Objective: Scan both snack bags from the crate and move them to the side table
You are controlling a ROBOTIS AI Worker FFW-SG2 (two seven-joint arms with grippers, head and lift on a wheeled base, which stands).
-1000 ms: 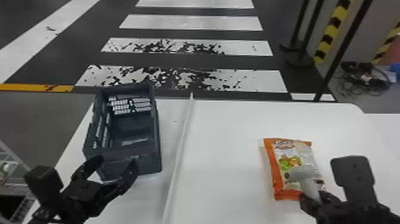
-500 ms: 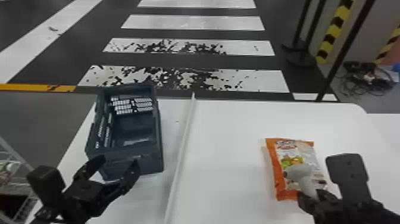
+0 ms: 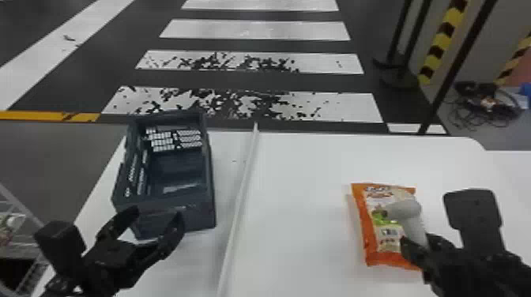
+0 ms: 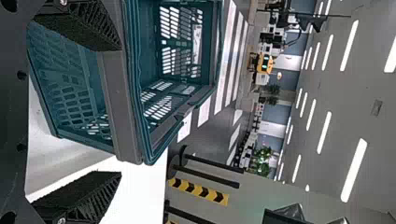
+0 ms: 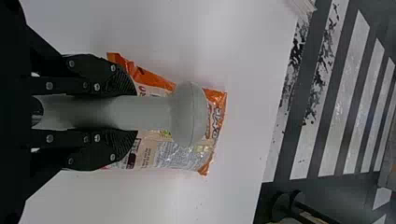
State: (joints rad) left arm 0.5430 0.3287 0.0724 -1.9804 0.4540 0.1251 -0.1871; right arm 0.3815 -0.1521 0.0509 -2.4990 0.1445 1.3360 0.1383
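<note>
In the head view my left gripper (image 3: 140,233) stands open at the near end of the dark crate (image 3: 177,168). The left wrist view has the crate (image 4: 112,93) beside and beyond my left gripper (image 4: 77,126). At the right, my right gripper (image 3: 418,245) is shut on a grey handheld scanner (image 3: 413,221) over an orange snack bag (image 3: 365,229) lying on the white table. In the right wrist view the scanner's handle is between the fingers of my right gripper (image 5: 123,112), its head (image 5: 189,114) above the snack bag (image 5: 215,119).
A thin white strip (image 3: 241,197) runs along the white table (image 3: 300,197) between crate and bag. Beyond the far table edge is a striped floor. A wire rack (image 3: 19,237) stands at the lower left, black posts at the right.
The whole head view has shifted very slightly. My right arm has lifted the scanner slightly. The left arm, the crate and the bag otherwise hold their places.
</note>
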